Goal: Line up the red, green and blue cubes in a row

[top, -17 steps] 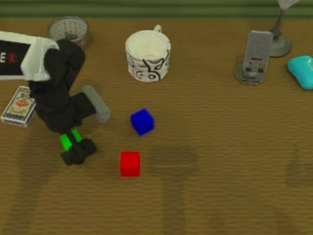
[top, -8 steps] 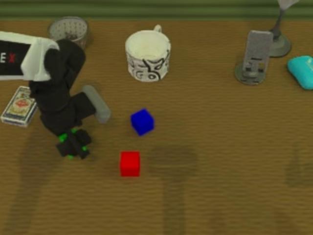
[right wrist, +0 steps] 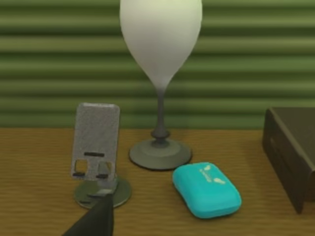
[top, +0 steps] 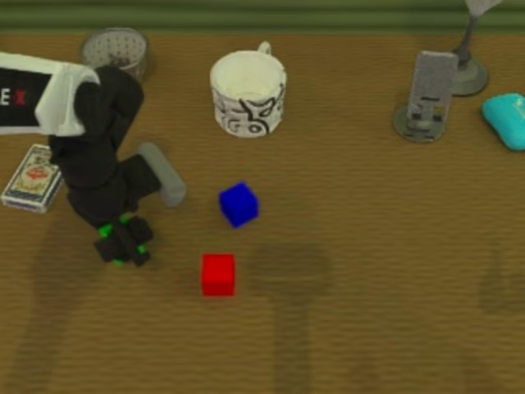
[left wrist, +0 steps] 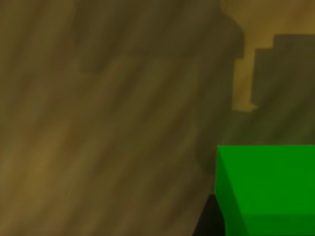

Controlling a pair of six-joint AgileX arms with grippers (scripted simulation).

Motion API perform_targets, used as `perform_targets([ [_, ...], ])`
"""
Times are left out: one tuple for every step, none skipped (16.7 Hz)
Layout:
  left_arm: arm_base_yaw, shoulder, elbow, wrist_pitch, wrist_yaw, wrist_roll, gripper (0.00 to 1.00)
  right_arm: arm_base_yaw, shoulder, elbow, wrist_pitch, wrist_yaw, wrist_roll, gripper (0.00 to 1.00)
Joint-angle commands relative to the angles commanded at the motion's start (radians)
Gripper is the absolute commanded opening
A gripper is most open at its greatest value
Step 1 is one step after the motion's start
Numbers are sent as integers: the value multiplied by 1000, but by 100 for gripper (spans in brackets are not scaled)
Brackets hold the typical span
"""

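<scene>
My left gripper [top: 123,244] stands low over the table, left of the other cubes, shut on the green cube [left wrist: 268,189]. In the top view only green slivers show round its black fingers. The left wrist view has the cube close up, with a dark finger [left wrist: 209,221] against its side. The blue cube [top: 239,203] lies to the right of the gripper. The red cube [top: 218,273] sits just in front of the blue one. My right arm is parked outside the top view. One dark finger [right wrist: 96,219] of it shows, standing wide, with nothing held.
A patterned white mug [top: 248,92] stands behind the cubes. A card box [top: 31,177] and a perforated tin [top: 116,49] sit at the far left. A phone stand [top: 428,94], a lamp base [top: 470,75] and a teal case [top: 505,118] are at the back right.
Since one second ago the left gripper has come down over the green cube and closed on it, hiding most of the green. In the last half second nothing moved.
</scene>
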Motion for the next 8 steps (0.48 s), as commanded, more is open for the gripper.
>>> perform_targets([
  [0, -1, 2, -3, 0, 0, 0, 0, 0, 0, 0, 0, 0, 100],
  [2, -6, 12, -17, 0, -1, 0, 0, 0, 0, 0, 0, 0, 100],
  [5, -15, 26, -41, 0, -2, 0, 0, 0, 0, 0, 0, 0, 100],
  [8, -26, 44, -71, 0, -3, 0, 0, 0, 0, 0, 0, 0, 100],
  [11, -40, 63, -107, 0, -4, 0, 0, 0, 0, 0, 0, 0, 100],
  [13, -55, 84, -145, 0, -4, 0, 0, 0, 0, 0, 0, 0, 100],
  [15, -70, 105, -182, 0, -4, 0, 0, 0, 0, 0, 0, 0, 100],
  [17, -85, 123, -214, -1, -3, 0, 0, 0, 0, 0, 0, 0, 100],
])
